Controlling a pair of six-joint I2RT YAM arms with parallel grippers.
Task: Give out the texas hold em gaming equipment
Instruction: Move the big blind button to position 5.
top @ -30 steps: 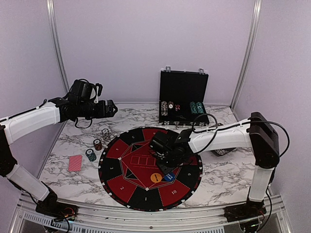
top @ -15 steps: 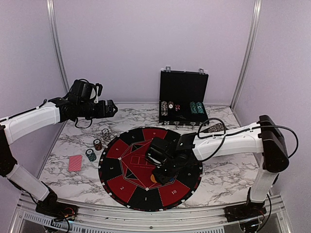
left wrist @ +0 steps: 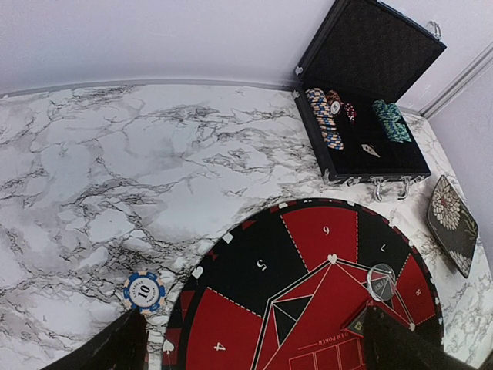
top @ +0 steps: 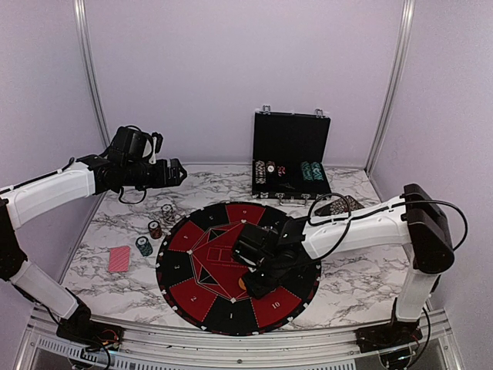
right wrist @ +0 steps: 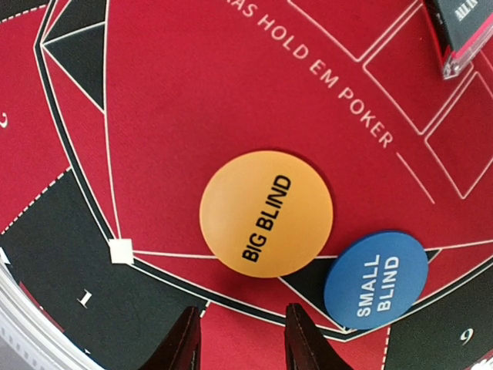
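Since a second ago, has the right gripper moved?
Yes. The right gripper has shifted toward the near rim of the round mat.

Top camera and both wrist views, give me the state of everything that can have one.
chip case, open, lid upright, chips inside
left gripper, open, empty, above the table
right gripper, open, empty, low over the mat
Big Blind disc, flat on the mat, label up
Small Blind disc, flat on the mat, label up
playing cards, face down on the table
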